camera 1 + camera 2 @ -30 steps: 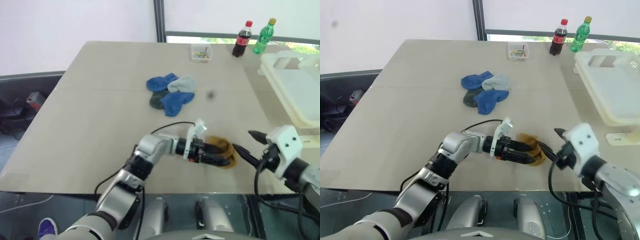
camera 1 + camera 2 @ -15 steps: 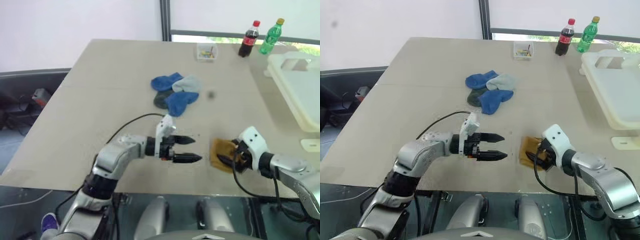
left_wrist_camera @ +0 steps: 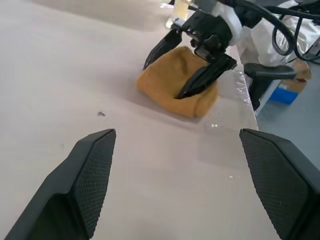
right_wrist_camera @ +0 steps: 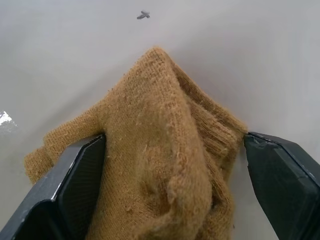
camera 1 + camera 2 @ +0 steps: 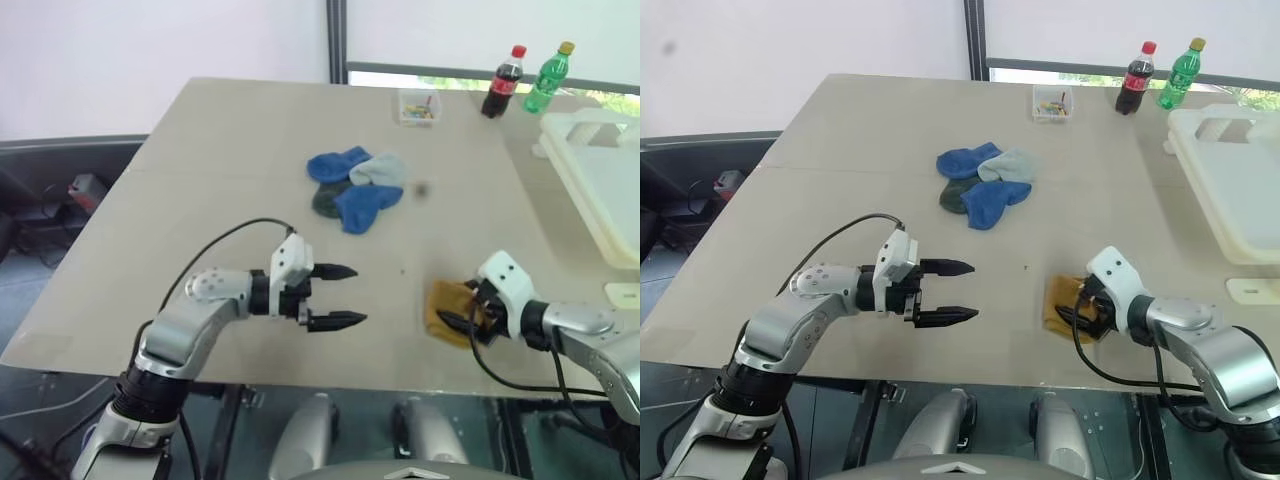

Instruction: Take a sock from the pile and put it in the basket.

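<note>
From the head cameras, we are looking down on a wide beige counter (image 5: 200, 180). Our left gripper (image 5: 335, 296) is hovering over bare counter near the front edge, its two black fingers spread wide and holding nothing. Our right gripper (image 5: 462, 312) is lying low over a crumpled mustard-yellow knitted sock (image 5: 441, 308) near the front right of the counter, fingers spread wide to either side of it. Farther back, around the middle of the counter, the pile of short blue, dark green and pale grey socks (image 5: 355, 186) is sitting well apart from both grippers. The large cream-white rectangular plastic basket (image 5: 600, 180) is standing at the right edge of the counter. At the far edge we are seeing a small clear plastic box (image 5: 416, 106), a dark cola bottle with a red cap (image 5: 503, 83) and a green bottle with a yellow cap (image 5: 549, 77).

In the left wrist view, our left fingers (image 3: 85, 185) are standing far apart over bare counter, and beyond them the right gripper (image 3: 192, 62) is straddling the mustard sock (image 3: 165, 80).

In the right wrist view, the mustard sock (image 4: 155, 165) is bunched between our right fingers (image 4: 75, 190), which are touching its two sides while standing wide.
</note>
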`<state>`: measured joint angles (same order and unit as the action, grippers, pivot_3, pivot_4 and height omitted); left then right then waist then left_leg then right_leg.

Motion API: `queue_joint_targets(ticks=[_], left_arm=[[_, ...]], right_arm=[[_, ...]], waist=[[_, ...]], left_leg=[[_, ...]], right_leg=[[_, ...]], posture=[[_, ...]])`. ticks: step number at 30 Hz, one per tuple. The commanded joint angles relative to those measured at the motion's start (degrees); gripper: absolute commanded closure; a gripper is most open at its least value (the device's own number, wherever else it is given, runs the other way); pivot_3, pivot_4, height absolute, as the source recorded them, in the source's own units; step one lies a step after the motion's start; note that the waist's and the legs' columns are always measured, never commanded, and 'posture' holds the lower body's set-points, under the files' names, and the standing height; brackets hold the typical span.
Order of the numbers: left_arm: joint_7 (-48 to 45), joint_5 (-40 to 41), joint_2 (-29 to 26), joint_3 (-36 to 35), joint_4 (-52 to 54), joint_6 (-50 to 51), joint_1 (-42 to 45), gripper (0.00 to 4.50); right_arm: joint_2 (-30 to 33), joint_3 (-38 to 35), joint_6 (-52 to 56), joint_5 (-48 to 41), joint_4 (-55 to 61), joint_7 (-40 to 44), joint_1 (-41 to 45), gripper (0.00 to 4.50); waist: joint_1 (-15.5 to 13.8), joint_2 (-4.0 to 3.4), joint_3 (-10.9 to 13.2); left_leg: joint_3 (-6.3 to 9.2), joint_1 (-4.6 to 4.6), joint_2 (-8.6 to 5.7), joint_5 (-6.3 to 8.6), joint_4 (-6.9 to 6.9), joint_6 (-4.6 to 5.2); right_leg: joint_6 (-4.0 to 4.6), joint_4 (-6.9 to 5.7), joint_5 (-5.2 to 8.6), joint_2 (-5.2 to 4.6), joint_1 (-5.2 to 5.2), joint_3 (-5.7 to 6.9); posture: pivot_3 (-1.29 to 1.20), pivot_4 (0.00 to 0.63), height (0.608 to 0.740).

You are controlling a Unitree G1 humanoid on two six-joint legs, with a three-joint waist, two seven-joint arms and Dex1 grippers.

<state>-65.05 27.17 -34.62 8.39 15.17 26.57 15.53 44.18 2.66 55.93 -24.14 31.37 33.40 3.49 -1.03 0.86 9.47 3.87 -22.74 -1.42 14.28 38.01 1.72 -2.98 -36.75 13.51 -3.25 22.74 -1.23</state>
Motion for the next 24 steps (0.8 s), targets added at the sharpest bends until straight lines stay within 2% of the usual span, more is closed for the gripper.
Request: queue_joint_targets(ticks=[1, 2, 4, 5, 8, 10, 12, 15, 18, 21, 24], left_arm=[[0.5, 0.1, 0.8, -0.4, 1.9, -2.4, 0.3, 0.26], [0.8, 0.3, 1.2, -0.3, 1.9, -2.5, 0.4, 0.26], [1.2, 0.5, 1.9, -0.2, 1.7, -2.8, 0.8, 0.26], [1.4, 0.7, 2.4, -0.4, 1.5, -2.9, 1.0, 0.26], [1.4, 1.9, 3.2, -0.7, 1.6, -2.2, 1.4, 0.26], [1.5, 2.6, 3.6, -0.9, 2.0, -2.0, 1.6, 0.26], [2.3, 3.1, 4.5, -1.2, 2.0, -2.2, 2.1, 0.26], [3.6, 3.3, 6.1, -1.5, 1.6, -3.0, 3.4, 0.26], [4.4, 3.6, 7.6, -1.6, 1.5, -3.5, 4.6, 0.26], [5.6, 3.6, 10.4, -1.2, 0.8, -4.0, 6.9, 0.26], [8.0, 2.0, 14.6, -0.2, -1.1, -5.6, 9.8, 0.26]], right_arm=[[2.6, 5.0, 5.0, 2.3, -4.9, 0.1, -2.1, 0.57], [3.0, 5.9, 5.0, 2.3, -5.3, 0.6, -2.2, 0.75], [3.6, 7.2, 4.7, 2.6, -6.7, 1.4, -2.4, 1.91], [3.7, 7.4, 4.5, 2.8, -7.3, 1.5, -2.5, 1.91], [3.1, 6.7, 4.3, 2.4, -8.0, 1.4, -2.7, 2.83], [0.6, 2.8, 4.7, 0.0, -7.7, 0.9, -2.5, 3.75], [-4.0, -3.3, 4.5, -4.0, -7.3, -0.3, -1.6, 4.35], [-12.5, -14.8, 3.3, -9.9, -7.4, -4.3, 1.9, 4.48], [-17.6, -23.5, 4.5, -15.3, -7.4, -8.1, 6.4, 4.49], [-19.8, -31.0, 3.9, -18.0, -10.6, -14.2, 14.3, 4.49], [-18.9, -36.8, 2.1, -17.0, -18.3, -22.0, 25.4, 4.49]], waist=[[0.0, 0.07, -0.1], [0.0, 0.17, -0.2], [0.0, 0.3, -0.3], [0.0, 0.38, -0.4], [-0.2, 0.63, -0.8], [-0.2, 0.7, -0.9], [-0.2, 0.74, -0.9], [0.1, 0.55, -0.8], [0.4, -0.31, -0.2], [0.6, -0.54, 0.0], [0.5, -0.67, 0.1]], left_leg=[[0.0, 0.0, 0.0, 0.01, 0.0, 0.01], [0.01, 0.0, 0.0, 0.01, 0.0, 0.01], [0.08, 0.02, 0.01, 0.01, 0.0, 0.02], [0.09, 0.03, 0.01, 0.01, 0.0, 0.02], [0.22, 0.1, -0.01, 0.01, 0.02, 0.02], [0.32, 0.1, -0.01, 0.02, 0.06, 0.02], [0.36, 0.1, -0.01, 0.02, 0.12, 0.02], [0.42, 0.08, 0.0, 0.02, 0.16, 0.02], [0.24, -0.04, -0.07, 0.01, 0.21, 0.02], [0.15, -0.14, -0.01, 0.01, 0.08, 0.02], [0.07, -0.19, -0.02, 0.0, -0.06, 0.01]], right_leg=[[0.0, 0.01, 0.0, 0.0, 0.0, 0.02], [0.0, 0.02, 0.0, 0.0, 0.0, 0.02], [0.0, 0.03, 0.0, 0.0, -0.08, 0.1], [0.0, 0.04, 0.0, 0.0, -0.09, 0.11], [-0.01, 0.12, 0.01, -0.04, -0.2, 0.23], [-0.01, 0.15, 0.01, -0.05, -0.28, 0.32], [-0.02, 0.16, 0.01, -0.3, -0.29, 0.35], [-0.02, 0.12, 0.01, -0.27, -0.29, 0.37], [-0.04, -0.08, -0.03, -0.05, -0.1, 0.19], [-0.26, -0.13, -0.17, 0.13, 0.12, 0.09], [-0.26, -0.15, -0.18, 0.15, 0.27, 0.05]], posture=[[0.0, 0.15, 0.74], [0.0, 0.15, 0.74], [0.0, 0.15, 0.74], [0.0, 0.15, 0.74], [0.0, 0.15, 0.74], [0.0, 0.15, 0.74], [0.0, 0.15, 0.74], [0.0, 0.15, 0.74], [0.0, 0.15, 0.74], [0.0, 0.15, 0.74], [0.0, 0.15, 0.74]])
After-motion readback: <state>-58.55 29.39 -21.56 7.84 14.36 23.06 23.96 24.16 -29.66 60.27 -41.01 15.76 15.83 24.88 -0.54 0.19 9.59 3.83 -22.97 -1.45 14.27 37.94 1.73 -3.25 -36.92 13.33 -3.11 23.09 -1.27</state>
